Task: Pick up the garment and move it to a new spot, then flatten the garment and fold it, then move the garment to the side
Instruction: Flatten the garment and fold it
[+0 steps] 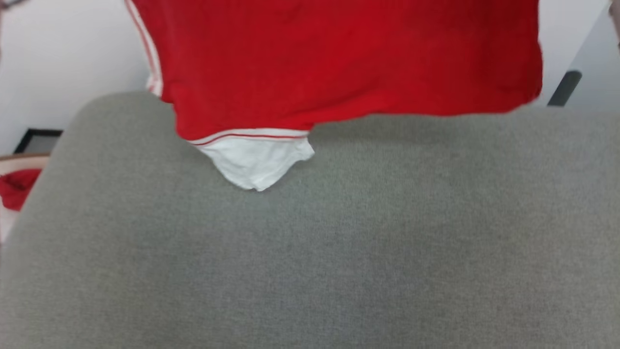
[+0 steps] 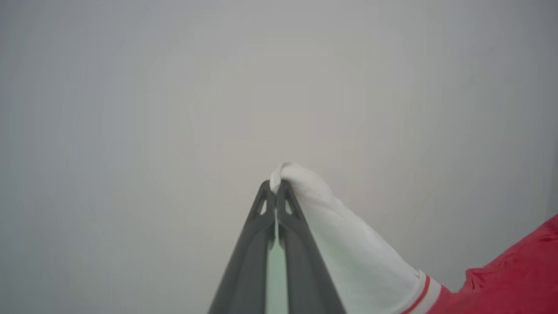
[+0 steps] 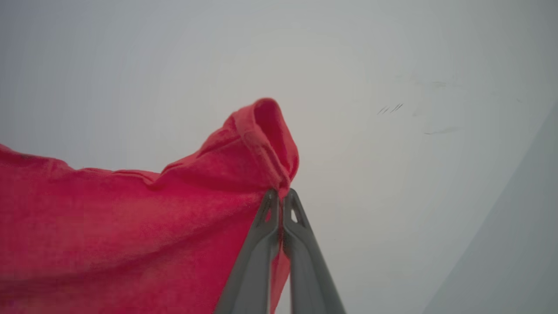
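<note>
Nearest you in the head view is the grey, felt-like worktop (image 1: 310, 252). Over its far part the shirt (image 1: 339, 58) hangs spread wide, with its red body across the top of the view and its lower edge level with the worktop's far edge, hiding what lies behind it. One white sleeve (image 1: 254, 165) with red-and-white striped trim droops lowest; you cannot tell whether its tip touches the grey surface or hangs just above it.

Your left tool (image 2: 276, 187) has its two dark fingers pressed together on a fold of white sleeve cloth; the cloth runs down from the tips to a striped band and then to red. Your right tool (image 3: 280, 196) is clamped on a hemmed red corner of the shirt, which stands up in a fold above the fingertips; the rest falls away to that view's left.

At the left edge of the head view, beside the worktop, a small red cloth bundle (image 1: 17, 186) lies on a pale surface with a wood-coloured rim; just beyond it sits a dark frame (image 1: 36, 140). At the far right a dark bar (image 1: 564, 88) leans past the worktop's corner. Farthest back stands the pale wall (image 1: 72, 58), with a few faint scuffs (image 3: 390, 108) in the right wrist view.
</note>
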Available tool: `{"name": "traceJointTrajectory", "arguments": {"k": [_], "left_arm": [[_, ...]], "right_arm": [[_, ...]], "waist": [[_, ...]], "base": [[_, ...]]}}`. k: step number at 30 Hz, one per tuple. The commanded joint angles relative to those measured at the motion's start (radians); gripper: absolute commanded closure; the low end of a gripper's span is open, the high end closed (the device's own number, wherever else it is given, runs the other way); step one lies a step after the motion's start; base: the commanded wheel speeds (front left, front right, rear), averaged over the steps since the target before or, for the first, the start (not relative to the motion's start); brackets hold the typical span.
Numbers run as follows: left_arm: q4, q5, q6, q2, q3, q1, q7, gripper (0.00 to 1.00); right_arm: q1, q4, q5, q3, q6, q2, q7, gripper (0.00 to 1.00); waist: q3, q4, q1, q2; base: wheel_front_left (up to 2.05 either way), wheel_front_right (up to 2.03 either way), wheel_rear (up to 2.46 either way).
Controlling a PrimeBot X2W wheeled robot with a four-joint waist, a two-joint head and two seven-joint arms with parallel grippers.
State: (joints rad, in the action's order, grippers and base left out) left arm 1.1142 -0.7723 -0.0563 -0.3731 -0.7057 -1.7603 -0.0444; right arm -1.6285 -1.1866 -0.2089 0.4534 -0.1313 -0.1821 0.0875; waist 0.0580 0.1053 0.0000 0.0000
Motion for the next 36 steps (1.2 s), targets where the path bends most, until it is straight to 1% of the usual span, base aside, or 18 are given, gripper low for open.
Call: {"name": "traceJointTrajectory", "arguments": {"k": [1, 6, 11, 14, 19, 23, 27, 30, 33, 36], "left_arm": [[0.01, 0.005, -0.006, -0.002, 0.005, -0.029, 0.014, 1.0], [0.028, 0.001, -0.022, -0.016, 0.017, -0.108, 0.052, 1.0], [0.012, 0.016, -0.032, -0.035, 0.026, -0.207, 0.144, 1.0], [-0.001, 0.02, -0.039, -0.042, 0.035, -0.274, 0.2, 1.0], [-0.03, 0.018, -0.042, -0.036, 0.065, -0.381, 0.282, 1.0], [-0.055, 0.021, -0.05, -0.029, 0.088, -0.422, 0.305, 1.0], [-0.126, 0.037, -0.045, -0.034, 0.151, -0.413, 0.31, 1.0], [-0.18, 0.053, -0.04, -0.028, 0.213, -0.351, 0.309, 1.0], [-0.201, 0.072, -0.041, -0.009, 0.264, -0.295, 0.308, 1.0], [-0.182, 0.083, -0.047, 0.013, 0.296, -0.23, 0.308, 1.0]], "right_arm": [[-0.029, -0.008, 0.012, -0.01, 0.001, 0.002, 0.007, 1.0], [-0.108, -0.017, 0.043, -0.026, 0.001, 0.009, 0.029, 1.0], [-0.191, 0.0, 0.099, -0.057, 0.001, 0.007, 0.102, 1.0], [-0.242, 0.024, 0.15, -0.091, 0.001, -0.006, 0.144, 1.0], [-0.274, 0.113, 0.272, -0.179, 0.001, -0.033, 0.175, 1.0], [-0.223, 0.242, 0.393, -0.27, 0.001, -0.04, 0.178, 1.0], [-0.162, 0.361, 0.512, -0.339, 0.001, -0.034, 0.176, 1.0], [-0.114, 0.403, 0.573, -0.382, 0.001, -0.023, 0.176, 1.0], [-0.07, 0.4, 0.615, -0.426, 0.001, -0.008, 0.176, 1.0], [-0.046, 0.379, 0.64, -0.458, 0.001, 0.006, 0.177, 1.0]], "waist": [[0.074, -0.019, 0.0, 0.0], [0.214, -0.037, 0.0, 0.0], [0.381, -0.052, 0.0, 0.0], [0.484, -0.055, 0.0, 0.0], [0.64, -0.044, 0.0, 0.0], [0.742, -0.022, 0.0, 0.0], [0.813, 0.001, 0.0, 0.0], [0.845, 0.017, 0.0, 0.0], [0.859, 0.032, 0.0, 0.0], [0.862, 0.046, 0.0, 0.0]], "base": [[0.0, 0.0, 0.0], [0.0, 0.0, 0.0], [0.0, 0.0, 0.0], [0.0, 0.0, 0.0], [0.0, 0.0, 0.0], [0.0, 0.0, 0.0], [0.0, 0.0, 0.0], [0.0, 0.0, 0.0], [0.0, 0.0, 0.0], [0.0, 0.0, 0.0]]}}
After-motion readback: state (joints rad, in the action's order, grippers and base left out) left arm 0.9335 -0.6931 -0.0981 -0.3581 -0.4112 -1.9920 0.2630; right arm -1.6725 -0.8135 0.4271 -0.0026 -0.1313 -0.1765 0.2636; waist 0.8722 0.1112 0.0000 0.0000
